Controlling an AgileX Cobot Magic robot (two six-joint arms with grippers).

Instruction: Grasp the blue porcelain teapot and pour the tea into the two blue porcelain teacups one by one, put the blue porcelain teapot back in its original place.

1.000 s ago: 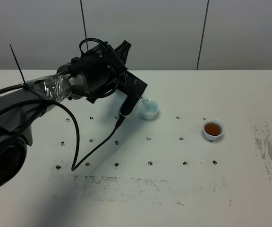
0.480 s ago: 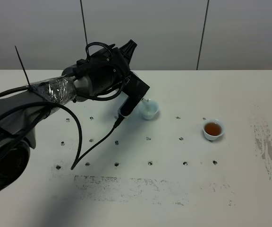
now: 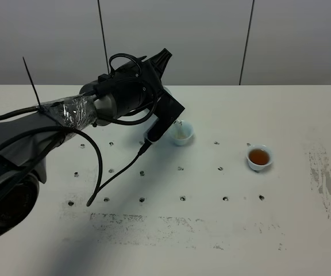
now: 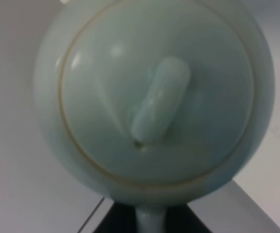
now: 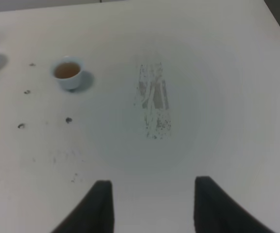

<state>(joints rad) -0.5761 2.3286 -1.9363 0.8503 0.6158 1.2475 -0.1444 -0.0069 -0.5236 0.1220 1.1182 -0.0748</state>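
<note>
The pale blue porcelain teapot point(image 4: 154, 97) fills the left wrist view, its lid and knob facing the camera and its handle at the edge nearest the lens. My left gripper point(image 3: 162, 112) is shut on it and holds it tilted above the nearer teacup point(image 3: 181, 133). From the high camera the arm hides most of the pot. The other teacup point(image 3: 260, 157) stands to the right with brown tea inside; it also shows in the right wrist view point(image 5: 68, 73). My right gripper point(image 5: 152, 208) hovers open over bare table, nothing between its fingers.
The white table point(image 3: 280, 115) carries rows of small dark screw holes and scuffed grey patches point(image 5: 153, 104). A black cable point(image 3: 116, 175) droops from the left arm onto the tabletop. A grey panelled wall runs behind the table.
The left arm has shifted a little up and to the right, turning the teapot further over the nearer cup. The cups have not moved.
</note>
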